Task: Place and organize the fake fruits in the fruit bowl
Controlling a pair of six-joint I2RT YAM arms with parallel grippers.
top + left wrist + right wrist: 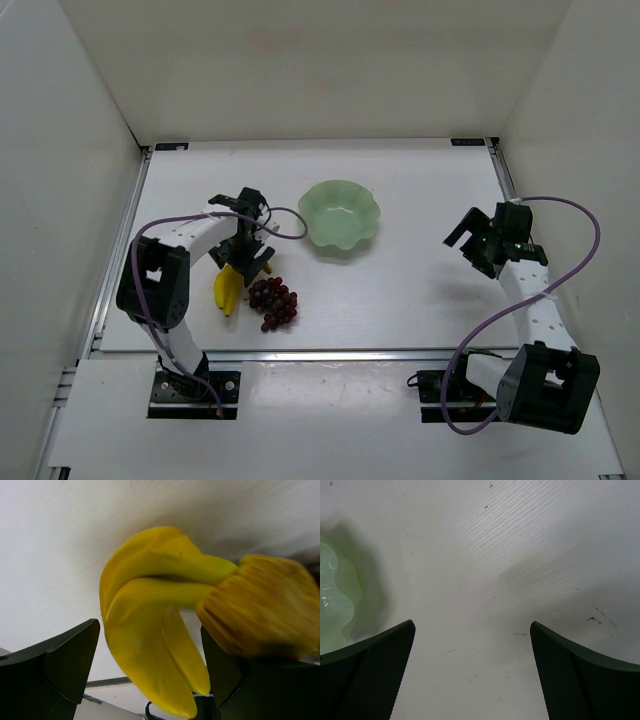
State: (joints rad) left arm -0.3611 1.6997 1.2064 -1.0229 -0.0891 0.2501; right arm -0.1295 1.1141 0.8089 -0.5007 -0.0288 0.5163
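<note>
- The left gripper (150, 627) is seen lowered over the stem end of the banana (229, 288). Its jaws are held wide apart, and the yellow fruit is framed between them.
- Whether the banana is touched by either jaw cannot be told from the left wrist view.
- The banana is laid on the table (420, 295), to the near left of the fruit bowl (341, 217) and apart from it.
- The grapes (272, 303) are found just beside the banana, on its right. They too are on the table and outside the bowl.
- The right gripper (471, 625) is held over the table, well to the right of the bowl. Its jaws are spread, and only the table surface is seen between them.
- Part of the bowl's wavy rim is caught at the left edge of the right wrist view.
</note>
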